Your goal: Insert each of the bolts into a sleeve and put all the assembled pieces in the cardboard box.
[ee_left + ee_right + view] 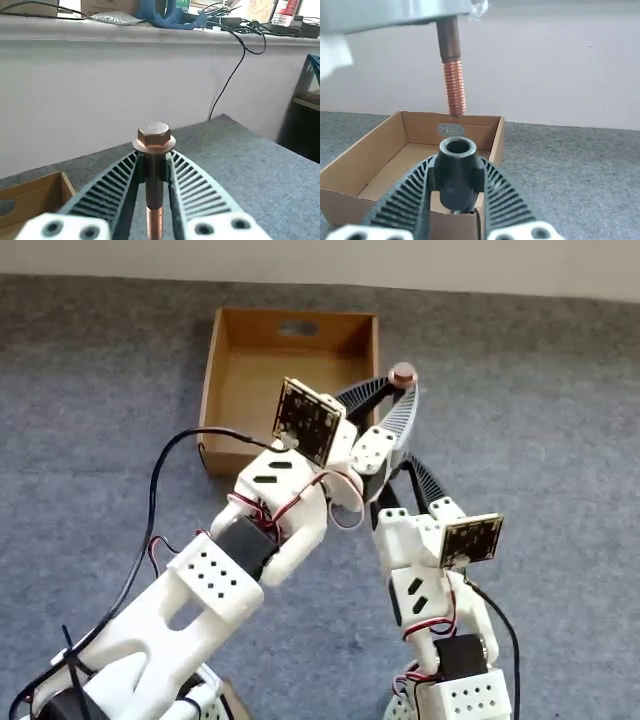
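Near end: right gripper (456,167) was clamped on the sleeve (456,175). Its fingers (410,195) pressed on either side of the dark tube, bore open and facing up.

The left gripper (155,161) was clamped on the bolt (154,175), gripping the plain shank just under the flange. The hex head (154,136) stuck out past the fingertips. The copper-coloured thread hung straight down below the ribbed fingers toward the table.

From the right wrist view the bolt hung thread-down, tip right above the sleeve's bore with a visible gap between them. Roughly lined up, not in. Couldn't tell the exact offset along the view's depth from that angle.

High view: left arm (200,580) came in from the lower left, right arm (440,610) from the lower right. The grippers met over the table (540,420) just beside the right-hand wall of the cardboard box (212,390), bolt head uppermost.

The box sat just past the grippers on the table, top open, with an oval handle cut-out (298,328) in its far wall. The table surface was grey and carpet-like.

Farthest back in the left wrist view was a pale wall (100,100). A ledge (150,32) above it carried cables (240,27) and a blue object (167,12).
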`<action>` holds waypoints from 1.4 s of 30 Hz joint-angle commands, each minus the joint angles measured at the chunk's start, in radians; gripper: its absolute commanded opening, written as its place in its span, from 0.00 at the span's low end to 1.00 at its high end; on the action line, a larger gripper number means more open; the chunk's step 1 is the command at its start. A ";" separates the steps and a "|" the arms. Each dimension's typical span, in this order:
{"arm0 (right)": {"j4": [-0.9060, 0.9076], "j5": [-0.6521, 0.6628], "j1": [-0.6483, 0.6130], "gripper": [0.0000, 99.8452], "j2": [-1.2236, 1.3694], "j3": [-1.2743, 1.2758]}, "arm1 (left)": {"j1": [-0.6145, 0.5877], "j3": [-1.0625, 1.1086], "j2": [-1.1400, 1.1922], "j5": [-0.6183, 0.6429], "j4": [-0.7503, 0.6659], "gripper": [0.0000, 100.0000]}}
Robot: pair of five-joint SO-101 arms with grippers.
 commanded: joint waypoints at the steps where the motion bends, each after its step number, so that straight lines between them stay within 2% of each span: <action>1: -0.021 -0.002 -0.008 0.01 -0.005 0.038 | 0.016 -0.028 -0.002 0.008 -0.023 0.01; 25: -0.021 -0.002 -0.008 0.01 -0.005 0.038 | 0.031 -0.073 0.096 0.009 -0.021 0.01; 29: -0.021 -0.002 -0.008 0.01 -0.005 0.038 | 0.082 -0.065 0.058 0.009 -0.015 0.01; 32: -0.021 -0.002 -0.008 0.01 -0.005 0.038 | 0.101 -0.076 0.015 0.009 0.055 0.01; 42: -0.021 -0.002 -0.008 0.01 -0.005 0.038 | 0.041 -0.074 -0.053 0.009 0.068 0.01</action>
